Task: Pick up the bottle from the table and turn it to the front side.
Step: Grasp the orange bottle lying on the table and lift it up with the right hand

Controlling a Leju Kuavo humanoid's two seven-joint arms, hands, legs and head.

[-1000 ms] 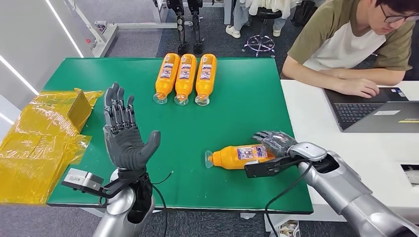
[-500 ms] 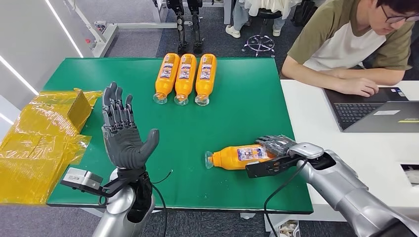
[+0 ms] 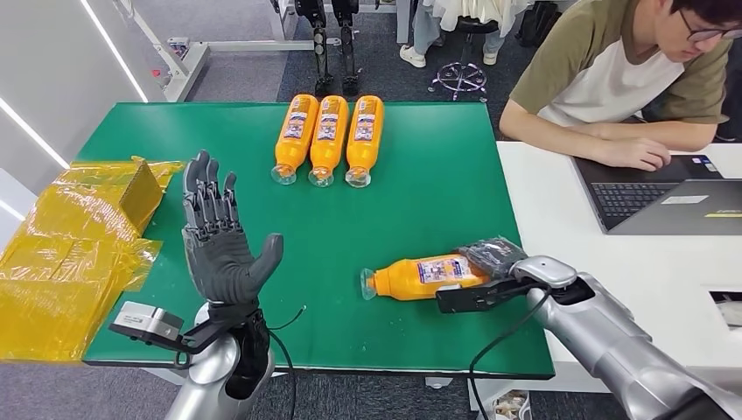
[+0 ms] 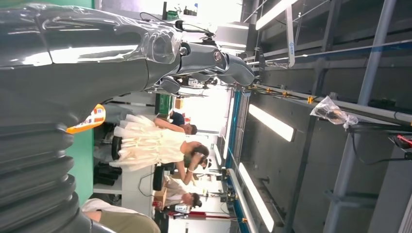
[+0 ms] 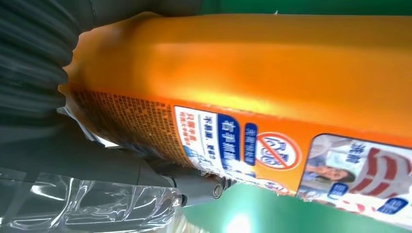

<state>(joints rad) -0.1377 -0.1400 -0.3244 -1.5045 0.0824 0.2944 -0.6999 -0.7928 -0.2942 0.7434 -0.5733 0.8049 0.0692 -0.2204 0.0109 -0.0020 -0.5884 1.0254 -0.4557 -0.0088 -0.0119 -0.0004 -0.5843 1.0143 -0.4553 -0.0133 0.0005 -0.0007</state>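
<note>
Nearest, the left hand [image 3: 219,249] stands raised over the front edge of the green counter [image 3: 420,175], palm showing, fingers spread and holding nothing. To its right, the right hand [image 3: 490,262] is wrapped around the base end of the orange plastic bottle with a printed label [image 3: 420,276], which lies on its side near the front of the counter, cap pointing left. The bottle looks full, so probably fairly heavy for its size, stiff-walled, smooth and likely slippery; the head view shows its label [image 5: 272,150] facing up. A grip on the thick labelled body should resist rolling. Farther back, three like orange bottles [image 3: 328,138] lie side by side.
</note>
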